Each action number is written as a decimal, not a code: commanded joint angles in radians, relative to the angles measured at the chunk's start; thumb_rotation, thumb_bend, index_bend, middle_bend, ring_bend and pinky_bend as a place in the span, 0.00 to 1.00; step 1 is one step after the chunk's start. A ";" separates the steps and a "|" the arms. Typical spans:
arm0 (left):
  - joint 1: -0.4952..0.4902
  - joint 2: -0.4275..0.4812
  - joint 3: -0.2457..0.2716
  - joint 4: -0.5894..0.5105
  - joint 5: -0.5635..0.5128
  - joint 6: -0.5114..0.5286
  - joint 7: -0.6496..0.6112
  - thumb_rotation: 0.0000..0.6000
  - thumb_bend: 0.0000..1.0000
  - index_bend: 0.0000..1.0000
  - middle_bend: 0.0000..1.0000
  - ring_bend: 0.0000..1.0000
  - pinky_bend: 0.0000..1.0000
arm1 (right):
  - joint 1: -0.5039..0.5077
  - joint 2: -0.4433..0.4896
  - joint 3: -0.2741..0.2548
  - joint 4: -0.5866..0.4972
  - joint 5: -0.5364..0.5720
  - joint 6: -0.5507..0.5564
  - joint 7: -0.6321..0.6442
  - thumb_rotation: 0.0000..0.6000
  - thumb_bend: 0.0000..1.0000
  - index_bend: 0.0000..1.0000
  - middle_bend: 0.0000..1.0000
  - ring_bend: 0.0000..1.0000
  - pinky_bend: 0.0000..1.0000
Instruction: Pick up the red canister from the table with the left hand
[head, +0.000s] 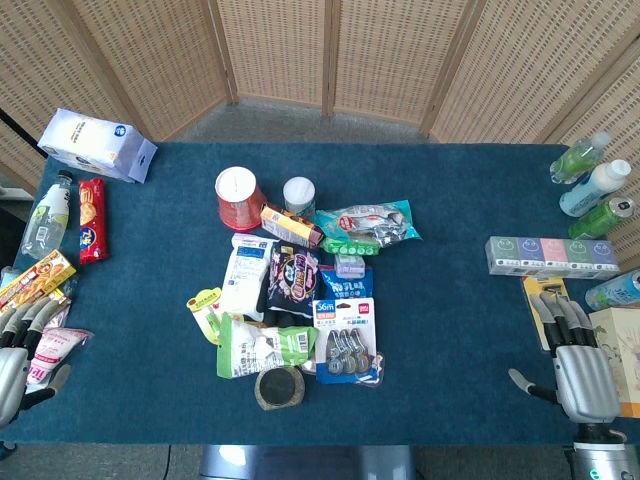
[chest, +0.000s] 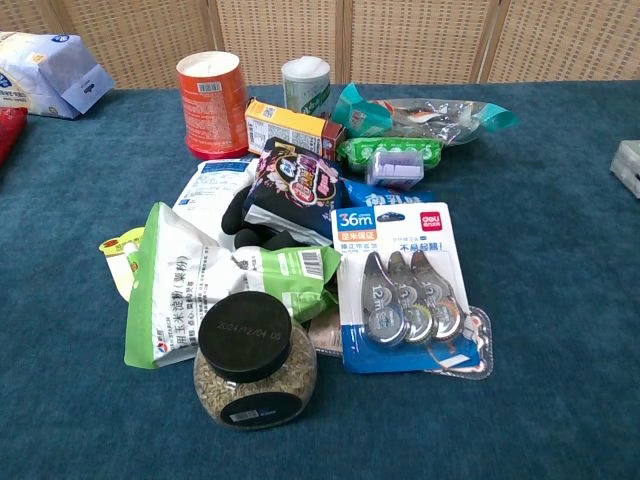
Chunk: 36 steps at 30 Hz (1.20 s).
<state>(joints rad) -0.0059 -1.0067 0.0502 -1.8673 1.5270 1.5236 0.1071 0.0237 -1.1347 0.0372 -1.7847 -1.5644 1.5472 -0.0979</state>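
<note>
The red canister (head: 238, 199) with a white lid stands upright at the back of a pile of goods in the middle of the table; the chest view shows it as a red canister (chest: 212, 104) at top left. My left hand (head: 20, 355) hovers at the table's near left corner, fingers apart, holding nothing, far from the canister. My right hand (head: 575, 355) hovers at the near right corner, fingers stretched out and empty. Neither hand shows in the chest view.
Around the canister lie a yellow box (head: 290, 226), a white-green tub (head: 299, 196), snack bags, a correction-tape pack (head: 346, 340) and a dark-lidded jar (head: 279, 387). Left edge: bottle (head: 47, 216), red packet (head: 91, 219), white bag (head: 97, 145). Right edge: bottles (head: 593, 185), tissue pack (head: 551, 255).
</note>
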 joint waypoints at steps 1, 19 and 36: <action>-0.001 -0.001 -0.002 0.000 -0.003 -0.004 0.004 1.00 0.37 0.00 0.00 0.00 0.00 | 0.002 -0.003 0.000 0.004 0.003 -0.006 0.003 1.00 0.15 0.00 0.00 0.00 0.00; -0.220 0.029 -0.160 0.000 -0.235 -0.313 -0.028 1.00 0.38 0.00 0.00 0.00 0.00 | -0.001 0.004 -0.026 0.034 -0.009 -0.031 0.090 0.97 0.15 0.00 0.00 0.00 0.00; -0.624 -0.164 -0.298 0.253 -0.607 -0.683 0.105 1.00 0.37 0.00 0.00 0.00 0.00 | -0.015 0.039 -0.019 0.055 0.011 -0.016 0.147 0.95 0.15 0.00 0.00 0.00 0.00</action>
<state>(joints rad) -0.5902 -1.1325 -0.2322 -1.6521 0.9595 0.8602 0.1744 0.0103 -1.0973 0.0171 -1.7316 -1.5553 1.5310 0.0474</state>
